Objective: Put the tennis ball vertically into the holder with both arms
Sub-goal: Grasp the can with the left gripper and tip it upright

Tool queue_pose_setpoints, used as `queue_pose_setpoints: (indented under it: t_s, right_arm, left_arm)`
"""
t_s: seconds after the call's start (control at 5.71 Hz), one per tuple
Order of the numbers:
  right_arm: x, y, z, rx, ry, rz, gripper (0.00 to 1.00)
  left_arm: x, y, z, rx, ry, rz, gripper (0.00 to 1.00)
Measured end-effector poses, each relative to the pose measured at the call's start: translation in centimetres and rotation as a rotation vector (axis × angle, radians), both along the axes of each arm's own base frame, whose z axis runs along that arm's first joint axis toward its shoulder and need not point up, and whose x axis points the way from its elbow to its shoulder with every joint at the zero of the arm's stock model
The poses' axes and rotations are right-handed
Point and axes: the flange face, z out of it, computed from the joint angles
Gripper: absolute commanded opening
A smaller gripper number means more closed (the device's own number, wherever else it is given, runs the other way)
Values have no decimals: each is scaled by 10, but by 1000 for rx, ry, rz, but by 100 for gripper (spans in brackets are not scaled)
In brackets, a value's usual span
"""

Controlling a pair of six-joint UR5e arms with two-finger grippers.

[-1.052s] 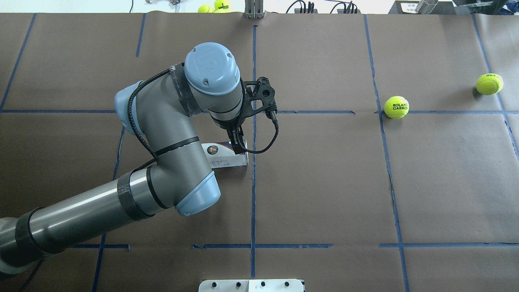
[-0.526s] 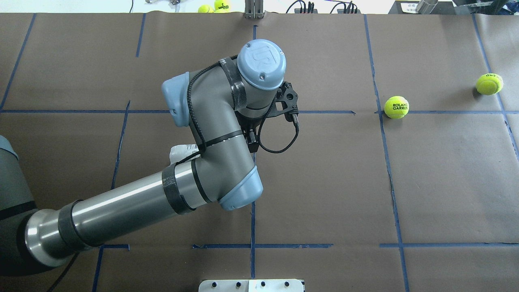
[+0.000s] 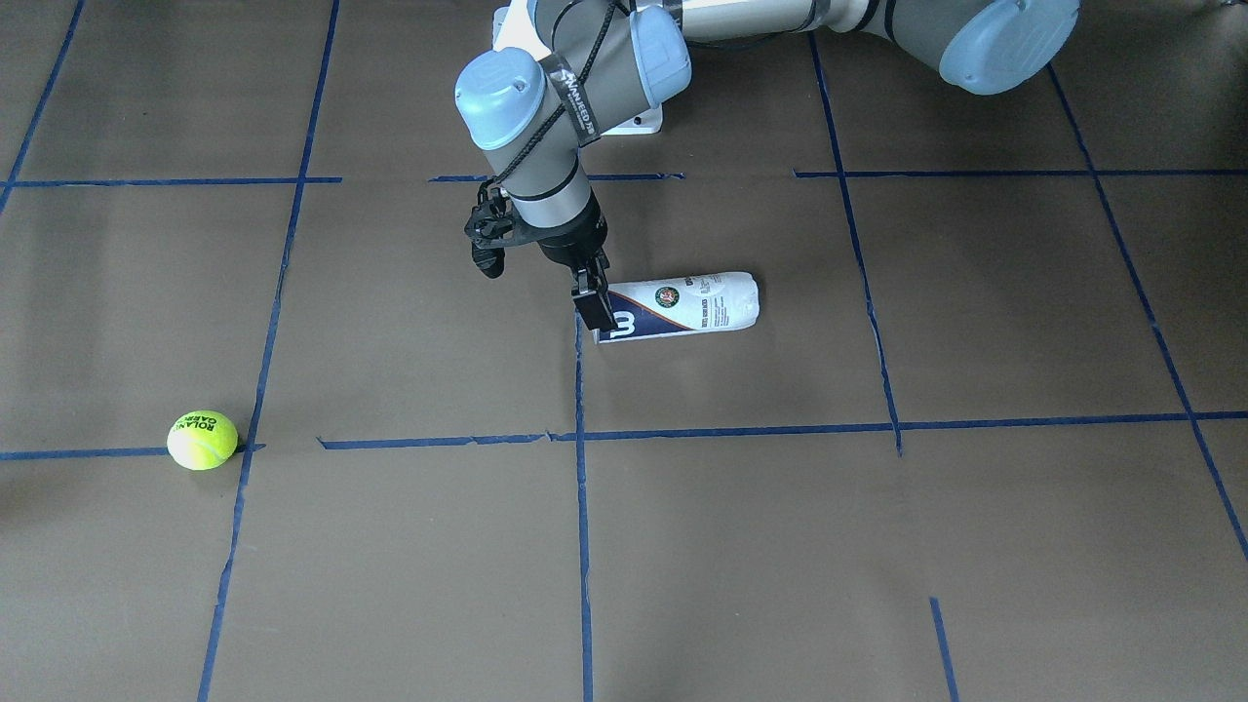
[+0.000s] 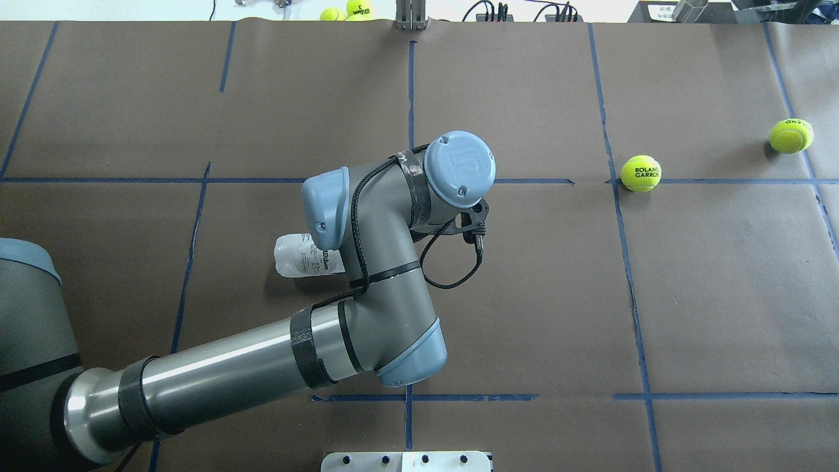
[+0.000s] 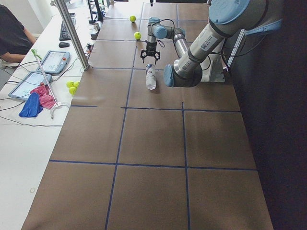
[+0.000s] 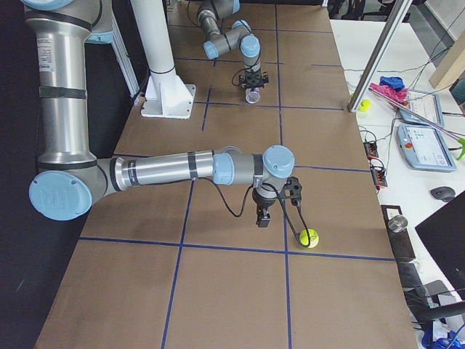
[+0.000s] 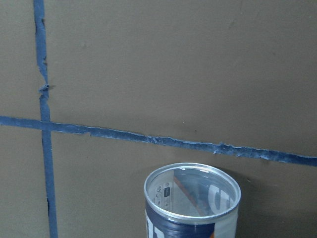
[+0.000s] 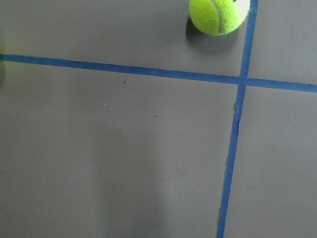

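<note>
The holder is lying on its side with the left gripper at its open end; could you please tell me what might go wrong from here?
1. The left gripper is still open above the end of the holder; if it pinches only the rim, the can may slip or swing when it is tipped upright.
2. A gripper at the mouth may block the ball's way in.
3. The tennis ball lies loose and far off; a nudge could roll it away.

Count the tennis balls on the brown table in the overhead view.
2. One tennis ball sits by a blue tape crossing right of centre; the other ball lies near the right edge. The left arm could hide more.
</note>
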Motion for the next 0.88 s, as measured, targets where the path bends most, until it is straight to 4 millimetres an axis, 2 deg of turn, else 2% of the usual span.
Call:
queue_pose_setpoints:
  t_s: [0.35, 0.88]
  right_arm:
    - [0, 0, -1, -1, -6, 1, 100]
    - [-1, 1, -2, -2, -20, 1, 100]
  left_arm:
    - [8, 6, 14, -4, -14, 4, 100]
    - [14, 6, 27, 1, 4, -6, 100]
